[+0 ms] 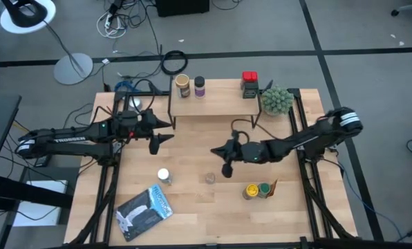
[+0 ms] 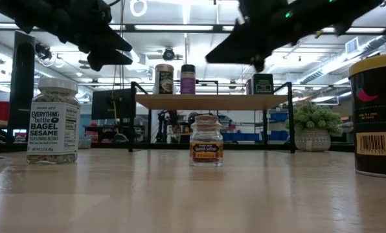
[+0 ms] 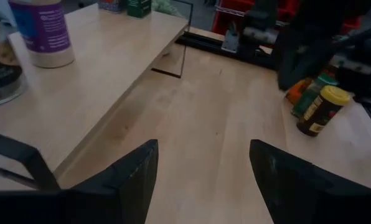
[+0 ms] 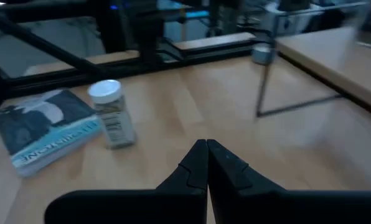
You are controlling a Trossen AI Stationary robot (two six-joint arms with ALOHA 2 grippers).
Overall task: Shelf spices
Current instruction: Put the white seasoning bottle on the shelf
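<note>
Your worktop (image 1: pixel 192 214) carries clutter besides the spices: a flat silver-blue book (image 1: pixel 145 211) at the near left corner and a fuzzy green plant (image 1: pixel 276 100) in a pot just right of the shelf (image 1: pixel 213 105). The shelf sits at the far edge, with four spices already on its top board: a tan-lidded jar (image 1: pixel 183 86), a dark-lidded purple-label jar (image 1: pixel 200 86), and a red-lidded tin (image 1: pixel 249 78) touching a dark green tin (image 1: pixel 251 90). Still down on the worktop: a white-lidded jar (image 1: pixel 164 176) beside the book, label reading "EVERYTHING but the BAGEL SESAME SEASONING BLEND"; a small clear jar (image 1: pixel 210 178) near the middle, its label too small to read; and a yellow-lidded jar (image 1: pixel 251 191) touching a green-lidded one (image 1: pixel 264 189) at near right. Your left claw (image 1: pixel 163 139) hangs spread and empty above the worktop just off the shelf's left end, well apart from every loose jar. Your right claw (image 1: pixel 227 168) is pressed together, holding nothing, above the middle of the worktop, near the small clear jar, with the shelf's front legs standing just beyond it.
</note>
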